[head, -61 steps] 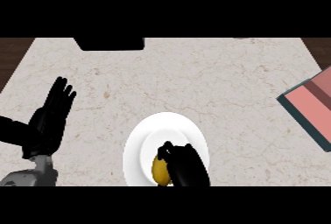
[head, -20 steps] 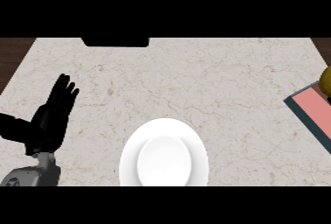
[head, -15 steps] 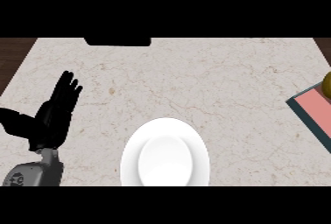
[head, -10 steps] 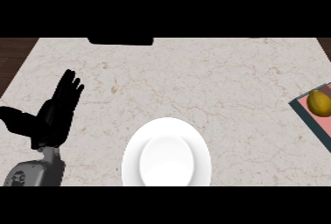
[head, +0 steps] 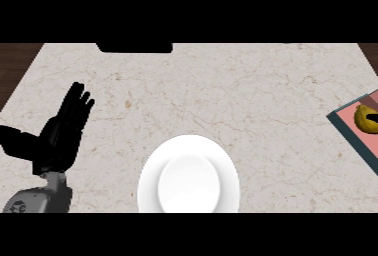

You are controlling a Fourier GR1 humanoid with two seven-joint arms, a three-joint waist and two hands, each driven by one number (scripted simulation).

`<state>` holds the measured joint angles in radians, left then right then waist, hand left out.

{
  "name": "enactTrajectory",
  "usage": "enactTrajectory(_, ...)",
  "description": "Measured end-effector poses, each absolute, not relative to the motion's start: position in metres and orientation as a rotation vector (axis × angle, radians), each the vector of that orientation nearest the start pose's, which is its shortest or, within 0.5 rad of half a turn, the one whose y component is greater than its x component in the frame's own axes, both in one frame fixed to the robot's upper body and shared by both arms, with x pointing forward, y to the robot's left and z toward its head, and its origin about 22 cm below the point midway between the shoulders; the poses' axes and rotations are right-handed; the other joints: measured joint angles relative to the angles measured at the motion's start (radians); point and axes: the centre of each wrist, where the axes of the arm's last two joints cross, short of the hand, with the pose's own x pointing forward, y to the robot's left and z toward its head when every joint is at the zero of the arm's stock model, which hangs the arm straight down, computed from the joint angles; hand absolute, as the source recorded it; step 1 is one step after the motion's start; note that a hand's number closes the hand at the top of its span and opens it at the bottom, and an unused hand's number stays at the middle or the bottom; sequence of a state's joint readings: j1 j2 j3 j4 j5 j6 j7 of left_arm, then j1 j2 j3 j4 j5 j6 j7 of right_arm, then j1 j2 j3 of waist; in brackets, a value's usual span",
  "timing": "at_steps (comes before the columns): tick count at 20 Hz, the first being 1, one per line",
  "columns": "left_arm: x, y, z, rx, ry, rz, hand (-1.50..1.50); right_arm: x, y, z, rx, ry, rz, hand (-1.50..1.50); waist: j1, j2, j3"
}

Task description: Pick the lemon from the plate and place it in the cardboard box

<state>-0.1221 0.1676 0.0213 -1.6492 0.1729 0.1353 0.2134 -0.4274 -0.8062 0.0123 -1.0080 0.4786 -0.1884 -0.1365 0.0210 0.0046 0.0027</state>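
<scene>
Lemon sits in the cardboard box at the bench's right edge | white plate bare, front centre | we see left hand resting, fingers straight | right hand out of view but for a fingertip over the lemon

A pale marble-patterned counter with thin brownish veins fills most of the view. At its far edge, left of centre, sits a flat black object, cut off by the top of the view; what it is cannot be told. Dark brown wood flooring shows beyond the counter's far left corner.
</scene>
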Motion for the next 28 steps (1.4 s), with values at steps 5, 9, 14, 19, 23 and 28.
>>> enactTrajectory(5, 0.266, 0.264, 0.058, 0.059, -1.544, 0.105, 0.00, 0.333, -0.445, 0.135, -1.091, -1.636, 0.574, -1.50, -0.009, -0.002, -0.001)
enactTrajectory(9, 0.267, 0.261, 0.059, 0.066, -1.546, 0.107, 0.00, 0.332, -0.459, 0.147, -0.913, -1.720, 0.353, -1.50, -0.020, -0.006, -0.001)
enactTrajectory(14, 0.265, 0.264, 0.054, 0.072, -1.545, 0.115, 0.00, 0.322, -0.484, 0.152, -0.703, -1.773, 0.097, -1.50, -0.025, -0.006, -0.002)
enactTrajectory(19, 0.264, 0.262, 0.049, 0.072, -1.544, 0.111, 0.00, 0.297, -0.521, 0.150, -0.615, -1.818, -0.060, -1.50, -0.022, -0.004, -0.002)
enactTrajectory(23, 0.266, 0.260, 0.057, 0.063, -1.547, 0.104, 0.00, 0.281, -0.544, 0.146, -0.610, -1.841, -0.135, -1.50, -0.018, -0.003, -0.002)
enactTrajectory(28, 0.270, 0.264, 0.061, 0.062, -1.551, 0.101, 0.00, 0.259, -0.573, 0.140, -0.613, -1.859, -0.193, -1.50, -0.012, -0.001, -0.001)
